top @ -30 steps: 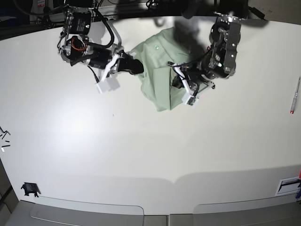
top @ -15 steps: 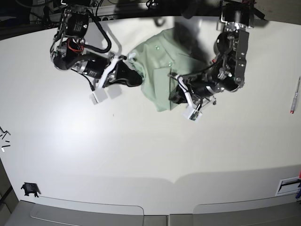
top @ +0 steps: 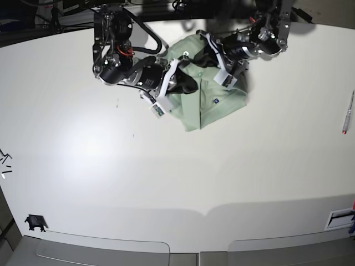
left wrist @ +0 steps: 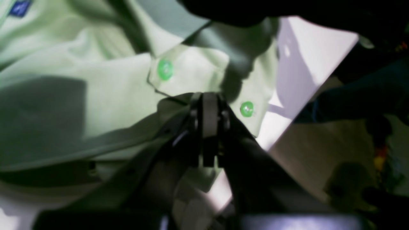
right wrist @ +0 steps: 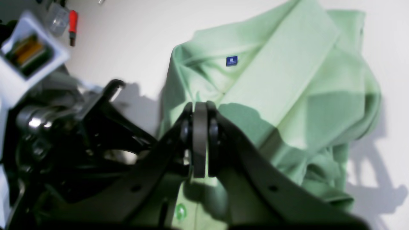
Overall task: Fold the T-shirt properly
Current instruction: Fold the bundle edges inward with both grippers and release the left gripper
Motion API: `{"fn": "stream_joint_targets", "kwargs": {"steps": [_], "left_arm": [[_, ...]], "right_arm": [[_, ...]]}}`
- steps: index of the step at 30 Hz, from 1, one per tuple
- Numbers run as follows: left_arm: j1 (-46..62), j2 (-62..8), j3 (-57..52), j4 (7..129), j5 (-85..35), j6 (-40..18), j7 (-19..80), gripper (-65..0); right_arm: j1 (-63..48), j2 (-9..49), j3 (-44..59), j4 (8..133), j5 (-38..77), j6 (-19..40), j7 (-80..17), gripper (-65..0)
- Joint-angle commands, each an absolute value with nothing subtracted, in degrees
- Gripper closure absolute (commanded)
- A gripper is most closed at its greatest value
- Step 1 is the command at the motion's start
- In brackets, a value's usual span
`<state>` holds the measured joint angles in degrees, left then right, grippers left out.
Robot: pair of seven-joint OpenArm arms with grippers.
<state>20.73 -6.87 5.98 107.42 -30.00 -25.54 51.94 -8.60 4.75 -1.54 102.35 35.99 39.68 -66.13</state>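
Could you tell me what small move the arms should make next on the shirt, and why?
Probably lift both shut grippers clear and check the fold. The T-shirt already lies bunched into a compact, uneven bundle, and the left gripper and right gripper hang over it, hiding its edges.

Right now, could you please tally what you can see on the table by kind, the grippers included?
Garments: 1, the T-shirt
Grippers: 2, the left gripper and the right gripper, both shut over the shirt
Screwdrivers: 1, the screwdriver at the table's edge
Total: 4
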Motion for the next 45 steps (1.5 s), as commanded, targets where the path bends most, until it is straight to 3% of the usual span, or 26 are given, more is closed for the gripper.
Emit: {"fn": "stream_joint_targets", "kwargs": {"steps": [1,6,15,20,27,32,38,45], "left_arm": [[21.6,-6.8,5.9,108.6,-29.2,-25.7,49.3,0.0],[24.8,-6.8,5.9,108.3,-21.7,-22.2,42.3,0.0],[24.8,-6.9,5.9,108.3,-13.4,-17.3,41.5,0.0],[24.8,-6.9,5.9,111.5,-13.5,-17.3,42.0,0.0],[25.3,-6.9,5.9,127.0,-13.3,-18.5,44.4,0.0],[27.4,-6.9,5.9,132.2,-4.4,-18.3,42.0,0.0],[27.6,-6.9,4.9,132.1,5.5,-9.3,41.9,0.0],[27.6,-6.9,-4.6,132.1,5.3,-7.2,41.9,0.0]], "right_arm": [[-8.0,4.7,-1.7,102.6,35.8,40.0,-63.9,0.0],[-7.9,4.6,-1.8,98.1,28.4,40.0,-58.6,0.0],[-7.6,5.2,-1.7,90.5,18.3,31.9,-55.0,0.0],[-5.2,5.5,-1.5,91.2,23.6,32.1,-58.6,0.0],[-2.4,5.5,-1.5,98.9,35.0,32.6,-65.2,0.0],[-2.5,4.3,-2.0,100.9,45.9,39.1,-64.5,0.0],[-3.4,0.0,-6.1,100.6,34.8,38.7,-60.8,0.0],[-4.6,-0.3,-12.3,96.0,18.3,30.4,-52.9,0.0]]}}
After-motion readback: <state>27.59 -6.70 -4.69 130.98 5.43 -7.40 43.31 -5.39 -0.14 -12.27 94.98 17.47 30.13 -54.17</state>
